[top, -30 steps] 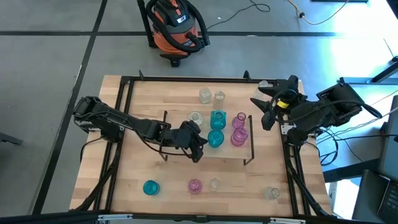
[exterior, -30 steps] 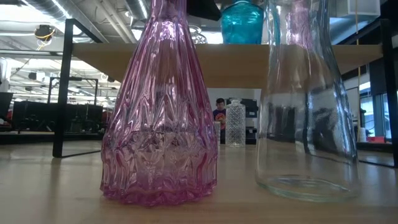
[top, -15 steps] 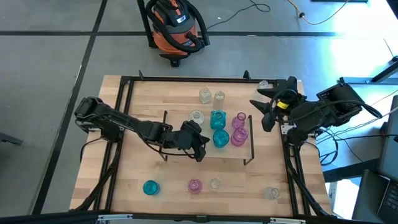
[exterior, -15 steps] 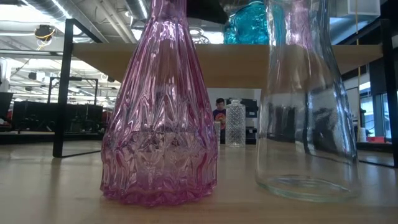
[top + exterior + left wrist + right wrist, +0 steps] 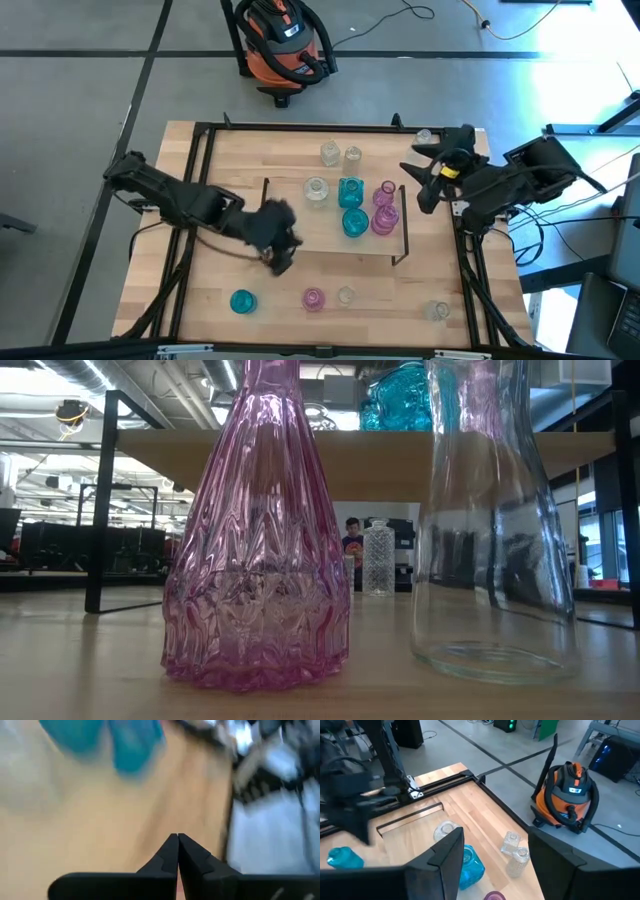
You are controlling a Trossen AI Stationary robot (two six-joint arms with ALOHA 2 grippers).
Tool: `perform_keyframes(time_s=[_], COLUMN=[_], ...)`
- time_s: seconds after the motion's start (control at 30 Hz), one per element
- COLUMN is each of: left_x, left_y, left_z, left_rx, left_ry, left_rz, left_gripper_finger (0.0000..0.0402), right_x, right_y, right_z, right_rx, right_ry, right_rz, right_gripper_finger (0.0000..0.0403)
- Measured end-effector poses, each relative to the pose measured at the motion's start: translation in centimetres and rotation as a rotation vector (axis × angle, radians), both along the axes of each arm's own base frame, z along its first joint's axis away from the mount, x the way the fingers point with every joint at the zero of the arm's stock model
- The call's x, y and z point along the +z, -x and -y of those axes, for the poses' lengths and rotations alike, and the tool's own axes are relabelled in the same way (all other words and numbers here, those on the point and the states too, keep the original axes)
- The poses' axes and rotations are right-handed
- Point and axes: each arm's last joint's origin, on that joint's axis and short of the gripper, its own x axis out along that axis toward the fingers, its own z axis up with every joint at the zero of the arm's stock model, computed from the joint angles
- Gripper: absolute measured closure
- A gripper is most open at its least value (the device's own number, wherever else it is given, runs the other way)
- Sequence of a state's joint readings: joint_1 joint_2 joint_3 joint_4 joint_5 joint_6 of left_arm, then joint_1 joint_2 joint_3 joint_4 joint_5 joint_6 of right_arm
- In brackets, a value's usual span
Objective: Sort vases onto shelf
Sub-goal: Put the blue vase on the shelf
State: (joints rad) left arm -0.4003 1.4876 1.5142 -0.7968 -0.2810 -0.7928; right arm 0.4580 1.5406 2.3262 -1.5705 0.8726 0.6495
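Note:
The shelf [image 5: 322, 238] is a light-wood board on a dark wire frame at the table's middle. On it stand a clear vase [image 5: 316, 190], two teal vases [image 5: 350, 190] [image 5: 353, 222] and two pink vases [image 5: 386, 192] [image 5: 382, 220]. My left gripper [image 5: 278, 256] is shut and empty at the shelf's near left corner; its wrist view shows the fingertips [image 5: 177, 845] closed. My right gripper [image 5: 425, 180] is open and empty, right of the shelf. In the low view a pink vase [image 5: 255, 540] and a clear vase [image 5: 495, 530] stand close on the tabletop.
Three clear vases [image 5: 329, 153] [image 5: 352, 155] [image 5: 425, 135] stand near the far edge. A teal vase [image 5: 242, 301], a pink one [image 5: 313, 298] and two clear ones [image 5: 345, 295] [image 5: 437, 311] stand near the front edge. An orange vacuum [image 5: 285, 40] sits on the floor beyond.
My left gripper has drawn back from the nearer teal vase on the shelf, toward the table's left and near edges. That vase first shifted slightly right on the board and now stands there close beside the other teal one. My right gripper has kept still.

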Motion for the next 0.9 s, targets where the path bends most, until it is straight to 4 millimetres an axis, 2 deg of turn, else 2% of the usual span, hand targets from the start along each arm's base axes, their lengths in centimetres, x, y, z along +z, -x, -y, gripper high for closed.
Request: perform_keyframes(time_s=[0.13,0.33,0.47,0.57,0.67,0.8,0.9], left_x=[-0.6,-3.0,-5.1,-6.8,-8.2,-9.3,-10.1], left_y=[2.7,6.6,8.5,9.2,9.4,9.4,9.4], left_z=[2.8,7.1,8.4,8.6,8.9,8.9,8.6], left_rx=[-0.088,-0.019,0.049,0.1,0.107,0.112,0.137], left_ry=[0.133,0.233,0.253,0.275,0.296,0.301,0.286], left_rz=[-0.216,-0.411,-0.522,-0.615,-0.636,-0.639,-0.651], left_gripper_finger=[0.0401,0.0401,0.0387,0.0351,0.0301,0.0232,0.0195], right_x=[-0.5,-1.7,-2.7,-3.2,-3.5,-3.6,-3.6], right_y=[-0.3,-1.2,-1.7,-2.0,-2.1,-2.2,-2.1], right_z=[-0.2,-0.5,-0.8,-0.9,-1.0,-1.1,-1.1], right_rx=[-0.002,-0.014,-0.023,-0.026,-0.033,-0.028,-0.023], right_ry=[0.014,0.046,0.053,0.059,0.054,0.04,0.034], right_rz=[-0.024,-0.071,-0.102,-0.121,-0.127,-0.13,-0.133], right_gripper_finger=[0.0201,0.0201,0.0201,0.0201,0.0201,0.0201,0.0201])
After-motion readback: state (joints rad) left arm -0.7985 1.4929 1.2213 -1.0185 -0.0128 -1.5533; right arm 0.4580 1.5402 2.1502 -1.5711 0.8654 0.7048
